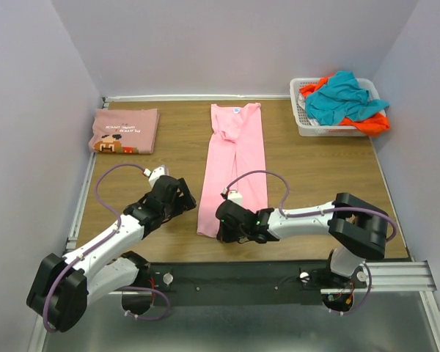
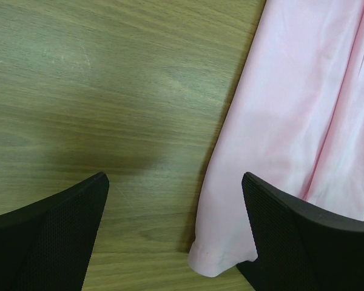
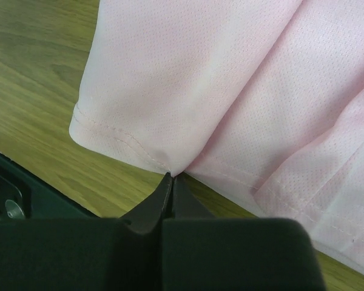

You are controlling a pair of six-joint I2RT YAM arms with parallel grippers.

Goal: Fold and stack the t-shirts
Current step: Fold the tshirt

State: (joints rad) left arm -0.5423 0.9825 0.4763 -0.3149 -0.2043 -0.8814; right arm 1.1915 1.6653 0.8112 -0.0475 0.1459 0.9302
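Observation:
The light-pink t-shirt (image 1: 235, 154) lies folded into a long narrow strip down the middle of the table, its blue neck label at the far end. My right gripper (image 1: 221, 227) is shut on the near hem of this shirt, and the wrist view shows the jaws (image 3: 171, 176) pinching the hem of the pink cloth (image 3: 218, 91). My left gripper (image 1: 182, 196) is open and empty, just left of the shirt's near left edge. In its wrist view the jaws (image 2: 175, 177) straddle the shirt's near left corner (image 2: 230, 254). The dusty-pink t-shirt (image 1: 125, 130) with the pixel print lies folded at the far left.
A white basket (image 1: 302, 121) at the far right holds a teal t-shirt (image 1: 345, 95) and an orange one (image 1: 374, 123). Walls close in the table on the left, back and right. A black rail (image 1: 242, 275) runs along the near edge.

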